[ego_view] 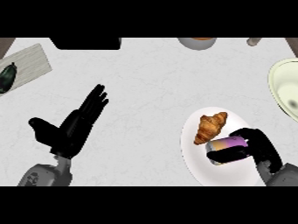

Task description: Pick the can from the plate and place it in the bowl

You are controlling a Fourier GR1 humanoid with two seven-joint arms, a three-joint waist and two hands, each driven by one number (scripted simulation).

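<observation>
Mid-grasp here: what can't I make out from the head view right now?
- Can: its right side is hidden by the right hand curled round it; lift off the plate can't be judged.
- Bowl: cut off by the right edge.
- Dark block and cup-like item: cut by the top band, so unidentifiable.

light: bright, even, diffuse; no clear source direction | shadows: faint, soft under the plate [206,168] and the bowl [281,94] rim | glare: none; the pale counter [151,83] reads almost flat white | contrast: the black left hand [71,129] loses surface detail | edges: no visible bending
</observation>
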